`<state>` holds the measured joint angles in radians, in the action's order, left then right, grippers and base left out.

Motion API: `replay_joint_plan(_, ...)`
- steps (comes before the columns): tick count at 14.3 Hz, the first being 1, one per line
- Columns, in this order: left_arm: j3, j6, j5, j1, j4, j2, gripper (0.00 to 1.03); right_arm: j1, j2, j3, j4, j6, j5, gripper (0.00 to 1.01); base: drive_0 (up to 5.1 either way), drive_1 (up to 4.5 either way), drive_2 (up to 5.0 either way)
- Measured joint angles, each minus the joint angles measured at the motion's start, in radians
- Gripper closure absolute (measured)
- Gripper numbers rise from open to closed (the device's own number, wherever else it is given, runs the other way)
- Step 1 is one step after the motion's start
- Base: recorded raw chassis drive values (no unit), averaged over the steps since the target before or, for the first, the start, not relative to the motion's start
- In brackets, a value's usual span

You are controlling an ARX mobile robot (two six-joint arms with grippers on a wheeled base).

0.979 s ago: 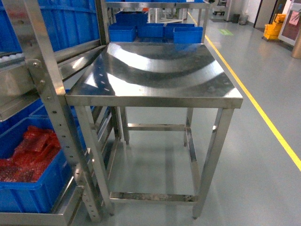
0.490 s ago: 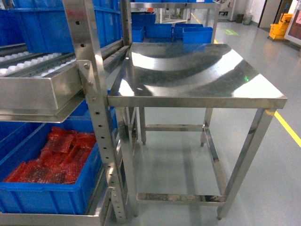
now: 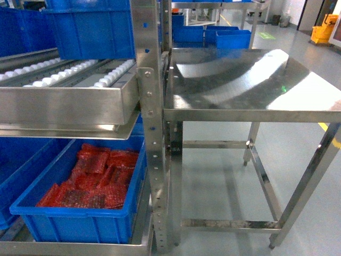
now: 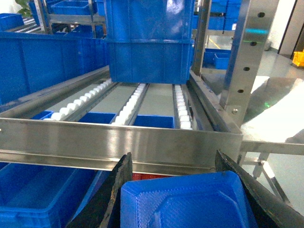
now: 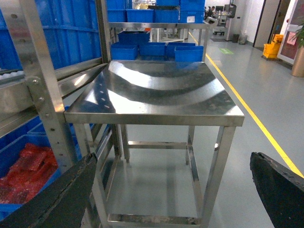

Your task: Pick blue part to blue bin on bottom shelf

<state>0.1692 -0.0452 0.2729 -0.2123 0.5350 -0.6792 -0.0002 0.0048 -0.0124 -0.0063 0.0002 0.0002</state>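
Left tool (image 4: 173, 190): clamped on a blue part (image 4: 185, 202), before the roller shelf (image 4: 118, 142).
Right tool (image 5: 171, 190): spread wide, holding nothing, facing the tabletop (image 5: 156, 90).
Blue bin (image 3: 85, 218): bottom shelf (image 3: 74, 248), holding red packets (image 3: 93, 178).

A stainless-steel rack (image 3: 152, 133) stands at 9 o'clock in the head view, and a square steel table (image 3: 256, 85) stands just beside it at 3 o'clock. The table top shows only reflections. The upper tier of the rack has lanes of small white rollers (image 3: 109, 74) behind a flat front rail (image 3: 64, 104), and a blue bin (image 3: 93, 32) sits on them at 11 o'clock. On the bottom shelf (image 3: 74, 246), at 7 o'clock, another blue bin (image 3: 80, 221) holds red packets (image 3: 93, 178).
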Motion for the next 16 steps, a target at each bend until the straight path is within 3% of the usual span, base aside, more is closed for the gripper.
replay_joint_plan(16, 0.0, 0.0, 0.0, 0.0, -0.003, 0.0, 0.59, 0.0, 0.0, 0.0, 0.004, 0.0, 0.0, 0.03, -5.0, 2.4, 2.4)
